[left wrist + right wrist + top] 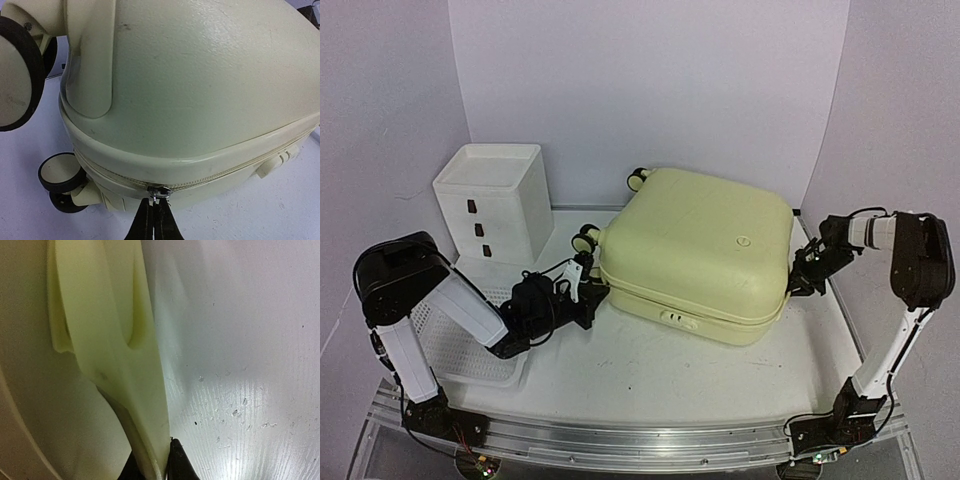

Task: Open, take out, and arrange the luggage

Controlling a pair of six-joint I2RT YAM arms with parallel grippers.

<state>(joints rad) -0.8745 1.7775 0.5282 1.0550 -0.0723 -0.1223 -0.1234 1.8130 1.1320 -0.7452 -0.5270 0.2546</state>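
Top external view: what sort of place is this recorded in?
Probably a lab robot workcell: plain backdrop panels enclose a white table, the arms mount on a metal rail at its near edge, and the luggage and drawer box look like staged props.

Enclosure of three plain pale panels. Back wall (650, 90) fills the top centre of the frame, white with a faint lilac cast. Left wall (380, 100) and right wall (910, 120) close in the frame sides, slightly greyer.

Tabletop (700, 370) is white. The right wrist view shows a fine grain, dark specks and a bright glare patch on it. Light is diffuse and shadows are soft.

White drawer box (510, 205) with three dark pulls stands upper left, near the wall corner. White perforated basket (445, 345) sits lower left. Aluminium rail (640, 435) runs along the bottom edge.
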